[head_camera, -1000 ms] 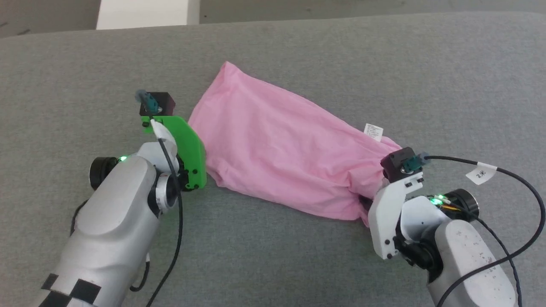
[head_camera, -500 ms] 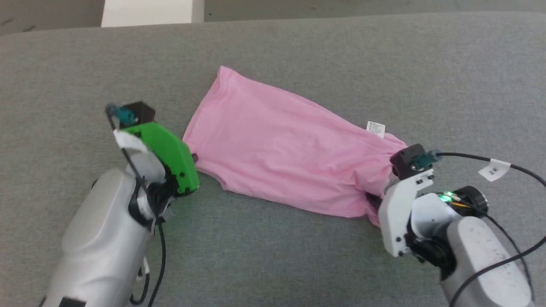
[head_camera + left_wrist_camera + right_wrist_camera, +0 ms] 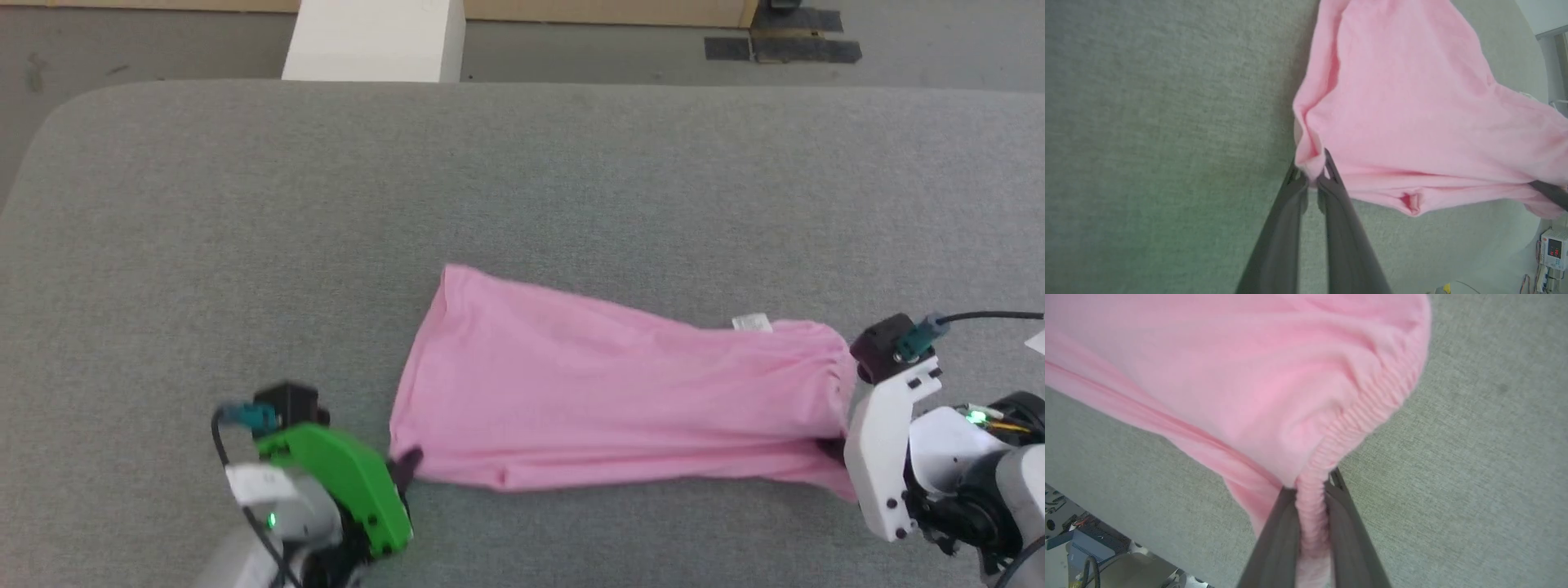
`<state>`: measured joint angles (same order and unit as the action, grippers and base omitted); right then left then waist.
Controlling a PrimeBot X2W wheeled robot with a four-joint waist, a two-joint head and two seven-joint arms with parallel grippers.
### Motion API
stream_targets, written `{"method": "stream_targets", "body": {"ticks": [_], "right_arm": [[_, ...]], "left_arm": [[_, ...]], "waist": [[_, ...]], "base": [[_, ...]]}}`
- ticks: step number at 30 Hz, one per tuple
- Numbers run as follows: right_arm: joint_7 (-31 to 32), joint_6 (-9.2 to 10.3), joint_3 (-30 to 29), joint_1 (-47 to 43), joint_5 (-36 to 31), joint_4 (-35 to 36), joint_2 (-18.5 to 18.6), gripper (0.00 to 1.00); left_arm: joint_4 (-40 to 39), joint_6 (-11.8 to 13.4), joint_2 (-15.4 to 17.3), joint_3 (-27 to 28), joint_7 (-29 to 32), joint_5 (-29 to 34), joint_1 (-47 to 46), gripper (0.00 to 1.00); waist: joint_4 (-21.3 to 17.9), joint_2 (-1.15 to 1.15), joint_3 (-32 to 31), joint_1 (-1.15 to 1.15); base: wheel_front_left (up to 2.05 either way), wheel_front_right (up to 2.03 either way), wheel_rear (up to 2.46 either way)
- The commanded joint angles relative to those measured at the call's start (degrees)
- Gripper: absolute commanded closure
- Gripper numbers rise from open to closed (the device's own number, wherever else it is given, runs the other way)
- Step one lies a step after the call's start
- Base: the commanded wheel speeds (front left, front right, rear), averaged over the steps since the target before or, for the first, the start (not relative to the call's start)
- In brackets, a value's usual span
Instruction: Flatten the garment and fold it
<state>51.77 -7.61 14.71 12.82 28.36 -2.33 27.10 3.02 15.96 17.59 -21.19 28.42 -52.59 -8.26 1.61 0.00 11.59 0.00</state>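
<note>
The light-pink garment (image 3: 604, 392) lies stretched across the grey surface, wider at its left end, with a small white tag (image 3: 751, 323) on its far edge near the right. My left gripper (image 3: 406, 464) is shut on the garment's near-left corner (image 3: 1308, 163). The corner bunches between the dark fingers (image 3: 1286, 212). My right gripper (image 3: 829, 447) is shut on the gathered, ribbed edge (image 3: 1351, 424) at the garment's right end, with the cloth pinched between its fingers (image 3: 1347, 522).
The grey padded table (image 3: 522, 180) has its far edge and rounded left corner in sight. Beyond it stand a white block (image 3: 371, 37) and a floor with dark tape (image 3: 784, 45). A black cable (image 3: 988, 314) runs from my right wrist.
The camera has tilted up and back, so more of the table shows. Both arms pulled toward me and apart, dragging the garment nearer and stretching it flatter and more level.
</note>
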Motion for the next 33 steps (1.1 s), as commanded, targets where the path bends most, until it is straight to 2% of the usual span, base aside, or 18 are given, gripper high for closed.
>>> {"method": "stream_targets", "body": {"ticks": [1,5,6,7,8,12,14,19,22,24,27,33], "right_arm": [[0.8,0.12,-0.1,-1.0,0.2,-0.1,1.2,1.0],[1.3,0.12,-0.5,-2.1,0.6,-0.7,1.7,1.0],[1.1,0.12,-0.7,-2.5,0.6,-1.0,1.4,0.98],[0.5,0.12,-0.9,-2.7,0.6,-1.2,1.1,0.07],[0.2,0.12,-1.0,-2.9,0.6,-1.4,0.9,0.0],[-2.2,0.12,-3.8,-4.4,1.1,-1.4,-1.4,0.0],[-3.6,0.12,-6.5,-5.2,1.1,-0.4,-2.9,0.0],[-5.2,0.12,-12.3,-6.3,-1.8,3.1,-6.5,0.0],[-4.1,0.12,-14.6,-6.0,-3.9,3.6,-8.5,0.0],[-3.6,0.12,-15.6,-5.0,-5.7,3.8,-9.8,0.0],[-2.5,0.12,-14.8,-3.6,-7.4,2.7,-10.8,0.0],[-2.9,0.12,-11.6,-0.2,-9.8,-2.8,-11.4,0.0]], "left_arm": [[-0.6,1.2,0.5,0.4,-0.6,-0.2,2.1,1.0],[-3.4,2.3,-0.1,-0.3,-0.8,-0.5,6.0,1.0],[-3.9,2.3,-0.3,-0.3,-1.2,-0.5,6.3,0.86],[-4.2,2.2,-0.4,-0.2,-1.6,-0.3,6.3,0.13],[-4.4,2.2,-0.3,-0.3,-1.8,-0.1,6.3,0.0],[-5.6,1.8,0.3,1.0,-3.6,0.6,4.9,0.0],[-6.9,1.1,1.8,2.6,-7.0,2.8,3.3,0.0],[-8.1,-3.1,6.1,5.1,-21.0,12.0,-1.0,0.0],[-7.0,-4.8,6.9,4.8,-31.4,18.5,-3.1,0.0],[-4.8,-5.3,6.4,4.5,-37.8,21.5,-3.6,0.0],[-2.2,-5.4,5.0,4.4,-41.9,23.8,-4.0,0.0],[-1.2,-5.6,2.1,5.8,-43.4,28.2,-4.4,0.0]], "waist": [[0.6,0.0,-0.8,0.0],[1.0,0.0,-1.4,0.0],[1.1,0.0,-1.6,0.0],[1.1,0.0,-1.8,0.0],[1.1,0.0,-2.0,0.0],[1.0,0.0,-3.1,0.0],[0.7,0.0,-3.6,0.0],[-0.2,0.0,-3.7,0.0],[-0.1,0.0,-3.0,0.0],[-0.2,0.0,-2.3,0.0],[-0.2,0.0,-1.4,0.0],[-0.1,0.0,0.1,0.0]], "base": [[0.0,0.0,0.0],[0.0,0.0,0.0],[0.0,0.0,0.0],[0.0,0.0,0.0],[0.0,0.0,0.0],[0.0,0.0,0.0],[0.0,0.0,0.0],[0.0,0.0,0.0],[0.0,0.0,0.0],[0.0,0.0,0.0],[0.0,0.0,0.0],[0.0,0.0,0.0]]}}
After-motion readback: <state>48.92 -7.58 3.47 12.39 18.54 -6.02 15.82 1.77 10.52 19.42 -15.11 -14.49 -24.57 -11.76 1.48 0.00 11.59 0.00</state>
